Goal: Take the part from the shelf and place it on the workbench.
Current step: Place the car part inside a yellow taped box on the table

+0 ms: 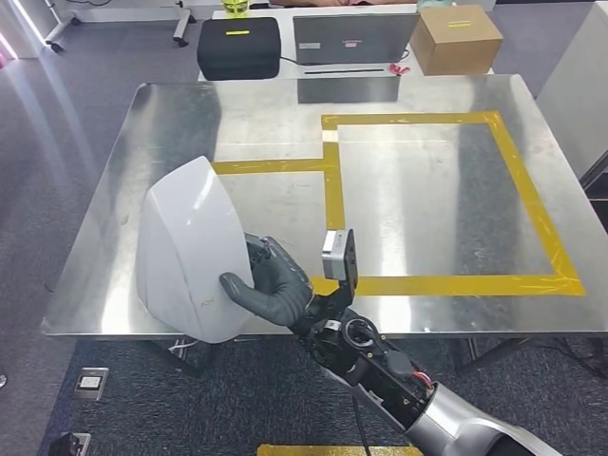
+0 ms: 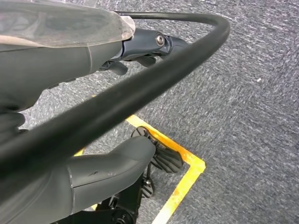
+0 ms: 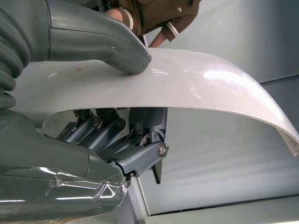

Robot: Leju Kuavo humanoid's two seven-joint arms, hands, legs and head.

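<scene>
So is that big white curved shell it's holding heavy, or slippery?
Probably light: the right hand carries the white shell alone, pinching one edge. It looks thin-walled yet keeps its curve, so likely stiff. Its glossy surface may be slippery, and set down on the metal table it might rock.

Right hand (image 3: 105,107) grips the white curved part (image 3: 197,84); thumb above, fingers (image 3: 105,130) beneath.

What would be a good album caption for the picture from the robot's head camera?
The robot's right hand grips a curved white part over the near edge of a steel workbench marked with yellow tape.
</scene>
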